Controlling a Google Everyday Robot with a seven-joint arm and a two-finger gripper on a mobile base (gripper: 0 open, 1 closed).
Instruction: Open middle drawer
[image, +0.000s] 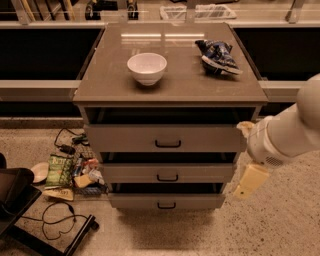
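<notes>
The grey cabinet (170, 90) has three drawers stacked at its front. The middle drawer (167, 173) is the second one, with a low flat front and a small black loop handle (167, 177); a dark gap shows above it. The taller top drawer (165, 138) sits above and the lowest drawer (166, 201) below. My white arm comes in from the right edge. My gripper (250, 181) hangs to the right of the cabinet, level with the middle and lowest drawers, apart from the handle.
A white bowl (147, 68) and a blue snack bag (218, 56) lie on the cabinet top. Snack packets (61, 171), a white dish and black cables lie on the floor at the left. A black stand (15, 200) is at the lower left.
</notes>
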